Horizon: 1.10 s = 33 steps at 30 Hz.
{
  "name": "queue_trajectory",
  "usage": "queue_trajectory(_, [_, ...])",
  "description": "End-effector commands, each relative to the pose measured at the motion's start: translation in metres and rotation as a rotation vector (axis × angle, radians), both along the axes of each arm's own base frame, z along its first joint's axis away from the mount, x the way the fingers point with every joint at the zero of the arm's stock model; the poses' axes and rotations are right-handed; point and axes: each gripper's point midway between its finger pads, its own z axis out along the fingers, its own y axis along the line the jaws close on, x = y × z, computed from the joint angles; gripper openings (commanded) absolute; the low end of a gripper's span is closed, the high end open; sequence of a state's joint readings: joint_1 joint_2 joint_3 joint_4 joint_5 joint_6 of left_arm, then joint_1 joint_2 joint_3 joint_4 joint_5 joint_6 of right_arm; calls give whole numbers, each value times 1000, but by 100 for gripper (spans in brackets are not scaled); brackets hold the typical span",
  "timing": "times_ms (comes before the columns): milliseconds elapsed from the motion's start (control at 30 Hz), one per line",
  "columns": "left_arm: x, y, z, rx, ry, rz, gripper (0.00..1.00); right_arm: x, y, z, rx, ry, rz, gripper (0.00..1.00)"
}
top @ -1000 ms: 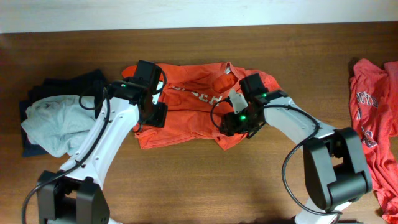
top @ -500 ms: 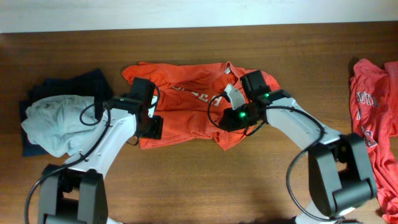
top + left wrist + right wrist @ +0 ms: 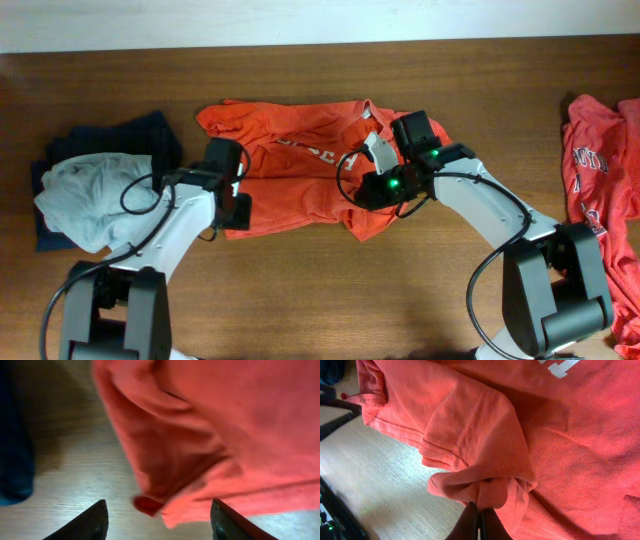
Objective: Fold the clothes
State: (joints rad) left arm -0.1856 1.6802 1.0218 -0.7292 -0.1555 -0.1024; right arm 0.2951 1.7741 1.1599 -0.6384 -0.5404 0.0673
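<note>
Grab step on orange-red T-shirt [image 3: 300, 175] spread on table [image 3: 300, 290]: right gripper [image 3: 480, 512] clamped on its bunched lower-right corner, left gripper [image 3: 158, 510] wide over its lower-left hem, ungripped, so next it likely needs to drop and pinch.

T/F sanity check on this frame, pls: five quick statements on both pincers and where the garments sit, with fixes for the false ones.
1. The right pincer is shut on a bunched fold of the orange shirt. True.
2. The left pincer grips that shirt. False: it is open, with a finger on either side of the shirt's corner, holding nothing.
3. A second red shirt lies at the right end of the table. True.
4. The grey garment lies on the orange shirt. False: it lies at the left, on a navy garment.
5. The orange shirt is plain. False: it carries white lettering.
</note>
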Motion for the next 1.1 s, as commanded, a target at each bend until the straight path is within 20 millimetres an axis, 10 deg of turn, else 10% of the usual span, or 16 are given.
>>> queue_trajectory(0, [4,10,-2,5,-13,27,64,2,-1,7,0,-26,2,4])
queue_trajectory(233, [5,-2,-20,-51,25,-31,31,2,-1,7,0,-26,2,4])
queue_trajectory(433, [-2,-15,-35,-116,88,-83,31,2,-1,7,0,-26,2,4])
queue_trajectory(600, [0,-15,-33,-116,81,-87,0,2,-1,7,0,-26,2,4])
queue_trajectory(733, [5,-12,-3,-103,62,-82,0,3,-3,6,-9,-27,-2,4])
queue_trajectory(1067, [21,18,155,-86,-289,-15,0,12,-31,3,-37,29,-145,4])
